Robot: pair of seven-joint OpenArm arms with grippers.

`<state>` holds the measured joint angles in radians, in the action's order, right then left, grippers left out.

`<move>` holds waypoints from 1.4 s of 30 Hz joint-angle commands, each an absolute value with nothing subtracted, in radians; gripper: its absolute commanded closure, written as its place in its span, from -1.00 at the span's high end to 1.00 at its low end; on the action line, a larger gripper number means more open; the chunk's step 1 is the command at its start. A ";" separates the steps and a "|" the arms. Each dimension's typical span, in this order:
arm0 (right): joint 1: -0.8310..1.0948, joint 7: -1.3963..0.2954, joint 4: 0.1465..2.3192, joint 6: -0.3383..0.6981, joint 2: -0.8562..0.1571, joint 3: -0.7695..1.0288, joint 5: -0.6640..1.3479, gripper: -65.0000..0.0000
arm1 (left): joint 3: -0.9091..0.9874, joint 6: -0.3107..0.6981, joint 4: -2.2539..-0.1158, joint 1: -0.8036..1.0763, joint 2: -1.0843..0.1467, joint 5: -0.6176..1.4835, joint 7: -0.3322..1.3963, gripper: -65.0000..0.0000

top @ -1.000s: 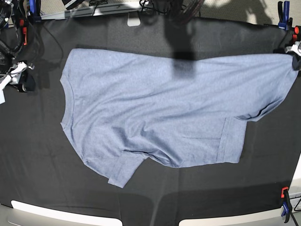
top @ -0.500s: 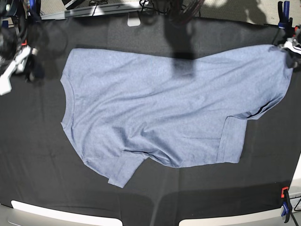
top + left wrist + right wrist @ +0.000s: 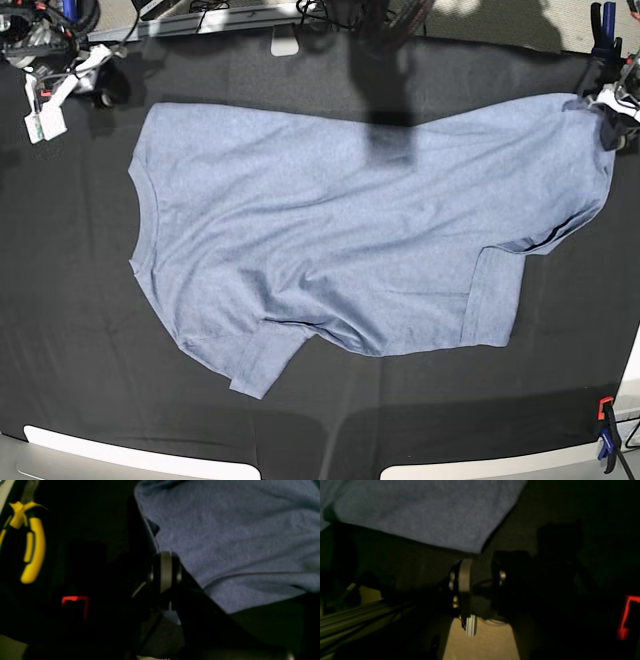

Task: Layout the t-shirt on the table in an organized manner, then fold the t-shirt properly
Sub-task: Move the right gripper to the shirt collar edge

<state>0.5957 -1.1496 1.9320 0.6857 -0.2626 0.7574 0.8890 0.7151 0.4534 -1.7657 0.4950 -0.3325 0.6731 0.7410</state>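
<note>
The light blue-grey t-shirt (image 3: 340, 230) lies spread and creased on the black table (image 3: 70, 330), neckline to the left, one sleeve folded at the front. At the far right, my left gripper (image 3: 606, 115) is shut on the shirt's far right corner. In the left wrist view the fabric (image 3: 237, 537) runs away from the closed left gripper (image 3: 165, 567). My right gripper (image 3: 98, 84) hovers at the far left corner, off the shirt. In the right wrist view the right gripper (image 3: 482, 580) stands open with nothing between its fingers, just below a shirt corner (image 3: 425, 512).
Blue and orange clamps (image 3: 604, 30) hold the cloth at the far right, and another clamp (image 3: 606, 440) sits at the near right. A yellow-handled clamp (image 3: 31, 547) lies beside my left gripper. Cables (image 3: 30, 40) crowd the far left corner. White panels (image 3: 130, 455) line the front edge.
My right gripper has moved from the table's left edge to the far left corner. My left gripper has drawn the shirt's right corner a little inward.
</note>
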 commanded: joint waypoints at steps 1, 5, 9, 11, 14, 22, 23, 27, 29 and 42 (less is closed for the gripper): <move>0.598 -1.134 1.948 0.698 -0.274 0.762 0.895 -0.58 | 0.725 0.461 -1.783 0.492 -0.349 0.685 0.721 -1.00; 0.598 -1.134 1.948 0.698 -0.274 0.723 0.849 -0.58 | 0.725 0.461 -1.783 0.477 -0.349 0.682 0.717 -1.00; 0.595 -1.117 1.948 0.698 -0.275 0.635 0.774 -0.40 | 0.725 0.461 -1.783 0.476 -0.350 0.682 0.717 -1.00; 0.596 -1.087 1.948 0.698 -0.274 0.588 0.727 -0.19 | 0.725 0.461 -1.783 0.476 -0.350 0.682 0.717 -1.00; 0.595 -1.019 1.948 0.651 -0.274 0.544 0.649 -0.13 | 0.725 0.461 -1.783 0.476 -0.350 0.682 0.718 -1.00; 0.591 -1.042 1.945 0.488 -0.274 0.536 0.627 -0.13 | 0.725 0.461 -1.783 0.476 -0.350 0.682 0.718 -1.00; 0.583 -1.036 1.944 0.485 -0.274 0.536 0.627 -0.13 | 0.725 0.461 -1.783 0.476 -0.350 0.682 0.717 -1.00; 0.530 -1.061 1.918 0.485 -0.270 0.525 0.631 -0.13 | 0.725 0.461 -1.783 0.476 -0.350 0.682 0.717 -1.00; 0.499 -1.089 1.903 0.485 -0.255 0.505 0.629 -0.13 | 0.725 0.461 -1.783 0.476 -0.349 0.682 0.717 -1.00; 0.390 -1.029 1.895 0.517 -0.145 0.477 0.578 -1.00 | 0.725 0.463 -1.783 0.476 -0.350 0.682 0.717 -1.00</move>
<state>0.3965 -1.0496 1.8790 0.5083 -0.1329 0.4728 0.5674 0.7151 0.4541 -1.7657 0.4759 -0.3325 0.6731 0.7403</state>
